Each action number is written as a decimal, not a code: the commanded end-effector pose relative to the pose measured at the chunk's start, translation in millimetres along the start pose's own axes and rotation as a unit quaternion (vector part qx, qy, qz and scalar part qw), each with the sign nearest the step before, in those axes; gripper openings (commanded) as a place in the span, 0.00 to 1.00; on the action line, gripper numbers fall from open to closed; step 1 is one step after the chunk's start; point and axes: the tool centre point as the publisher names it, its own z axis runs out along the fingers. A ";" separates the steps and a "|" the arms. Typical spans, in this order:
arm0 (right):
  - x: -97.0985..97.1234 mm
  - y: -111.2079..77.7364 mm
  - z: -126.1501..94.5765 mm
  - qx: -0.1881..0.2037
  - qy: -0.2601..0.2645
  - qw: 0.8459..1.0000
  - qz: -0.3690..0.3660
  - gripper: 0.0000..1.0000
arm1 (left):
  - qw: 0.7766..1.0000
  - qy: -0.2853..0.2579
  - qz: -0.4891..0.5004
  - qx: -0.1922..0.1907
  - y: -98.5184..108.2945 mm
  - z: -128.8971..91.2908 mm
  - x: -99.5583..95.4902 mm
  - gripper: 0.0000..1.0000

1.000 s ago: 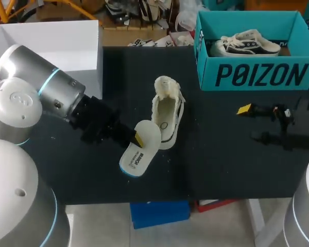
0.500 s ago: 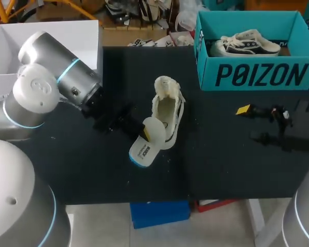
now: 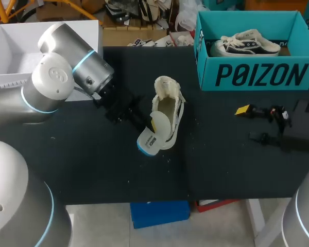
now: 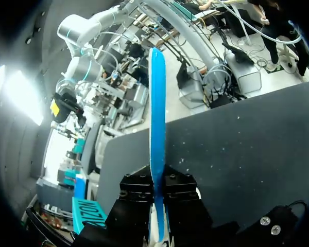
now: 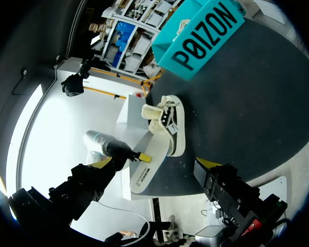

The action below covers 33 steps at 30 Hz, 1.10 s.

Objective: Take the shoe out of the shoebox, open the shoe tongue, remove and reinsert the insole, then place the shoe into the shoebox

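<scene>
Since a second ago your left arm has swung right, carrying the insole (image 3: 153, 135) up against the near end of the shoe (image 3: 167, 103), where it now leans tilted, blue underside facing left. Your left pincer (image 3: 150, 126) is clamped on the insole, which shows edge-on between its fingers in the left wrist view. You see the shoe lying mid-surface (image 3: 221, 164), outside the teal shoebox (image 3: 257, 74) at the far right, while your right pincer (image 3: 249, 123) sits at the right, fingers apart and holding nothing.
</scene>
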 end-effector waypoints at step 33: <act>0.4 0.2 1.2 0.000 -0.001 1.000 0.000 1.00 | 0.999 0.021 0.004 -0.043 79.0 11.8 -10.0 0.26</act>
